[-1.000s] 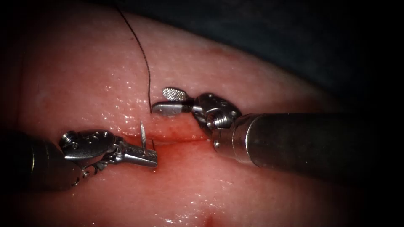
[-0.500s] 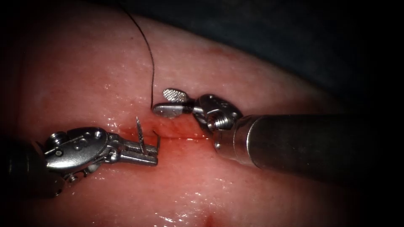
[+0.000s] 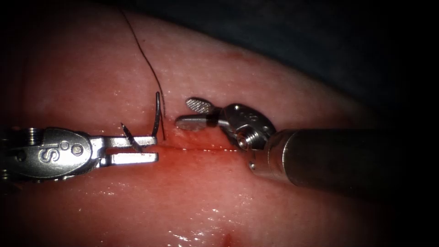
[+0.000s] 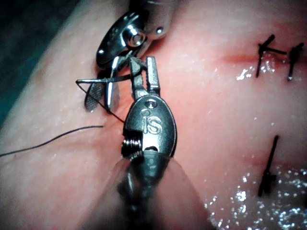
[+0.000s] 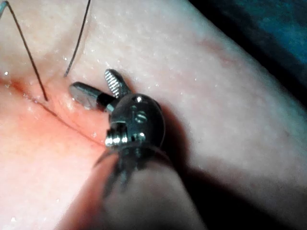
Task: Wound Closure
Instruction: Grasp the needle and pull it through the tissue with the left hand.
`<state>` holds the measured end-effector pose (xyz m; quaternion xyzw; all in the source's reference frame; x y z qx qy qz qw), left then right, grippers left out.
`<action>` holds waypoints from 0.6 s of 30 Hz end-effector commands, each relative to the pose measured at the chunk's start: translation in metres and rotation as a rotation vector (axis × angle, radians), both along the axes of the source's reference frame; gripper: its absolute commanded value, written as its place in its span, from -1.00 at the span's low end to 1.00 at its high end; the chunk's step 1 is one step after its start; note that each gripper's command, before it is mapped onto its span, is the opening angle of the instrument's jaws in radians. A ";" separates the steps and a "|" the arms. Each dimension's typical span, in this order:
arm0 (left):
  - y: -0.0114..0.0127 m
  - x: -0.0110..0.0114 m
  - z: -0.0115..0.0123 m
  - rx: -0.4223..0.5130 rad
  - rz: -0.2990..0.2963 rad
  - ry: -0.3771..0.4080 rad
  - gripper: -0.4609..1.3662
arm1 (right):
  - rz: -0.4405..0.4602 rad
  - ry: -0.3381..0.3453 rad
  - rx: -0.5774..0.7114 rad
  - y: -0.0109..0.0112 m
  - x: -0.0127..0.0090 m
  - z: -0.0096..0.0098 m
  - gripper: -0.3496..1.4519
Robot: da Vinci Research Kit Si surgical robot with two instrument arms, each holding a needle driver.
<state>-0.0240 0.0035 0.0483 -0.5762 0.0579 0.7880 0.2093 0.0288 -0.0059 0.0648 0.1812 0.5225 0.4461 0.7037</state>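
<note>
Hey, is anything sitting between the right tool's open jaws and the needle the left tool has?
Yes, the thread runs between them. The right tool holds nothing, jaws open. The needle, out of the tissue, lies across the left tool's open jaws; beside it runs the thread.

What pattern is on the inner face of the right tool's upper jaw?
Fine cross-hatched grid on the right tool; clearest in the endoscope view.

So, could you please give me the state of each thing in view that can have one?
left tool: jaws open, the needle lying across them.
needle: above the cut, out of the tissue.
right tool: jaws open, holding nothing.
thread: trails from the needle across the tissue.
cut: unclosed here, red fluid along it.
</note>
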 end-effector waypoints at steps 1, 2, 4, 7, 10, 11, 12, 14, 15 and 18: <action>0.0008 0.0001 -0.0002 -0.048 -0.009 0.022 -0.88 | 0.001 -0.001 -0.001 -0.0001 0.0001 0.0000 -0.08; 0.0009 0.0001 -0.0003 -0.067 -0.009 0.031 -0.88 | 0.004 -0.002 -0.001 -0.0001 0.0001 0.0000 -0.08; 0.0018 0.0000 -0.0006 -0.150 -0.004 0.087 -0.88 | 0.000 0.000 0.000 -0.0001 0.0002 0.0000 -0.07; 0.0029 -0.0001 -0.0013 -0.229 -0.007 0.165 -0.88 | -0.009 0.001 -0.003 -0.0002 0.0004 0.0000 -0.07; 0.0039 0.0000 -0.0022 -0.290 -0.038 0.191 -0.88 | -0.014 0.004 -0.002 -0.0002 0.0004 0.0000 -0.07; 0.0044 0.0000 -0.0026 -0.317 -0.051 0.194 -0.88 | -0.017 0.006 -0.001 -0.0003 0.0004 0.0000 -0.07; 0.0048 0.0001 -0.0029 -0.334 -0.065 0.197 -0.88 | -0.020 0.007 -0.001 -0.0003 0.0004 0.0000 -0.08; 0.0053 0.0003 -0.0034 -0.359 -0.082 0.210 -0.88 | -0.020 0.007 -0.001 -0.0003 0.0005 0.0000 -0.07; 0.0054 0.0004 -0.0034 -0.363 -0.086 0.213 -0.88 | -0.021 0.007 -0.001 -0.0004 0.0005 0.0000 -0.07; 0.0059 0.0010 -0.0033 -0.385 -0.102 0.243 -0.88 | -0.029 0.011 0.001 -0.0004 0.0005 0.0000 -0.08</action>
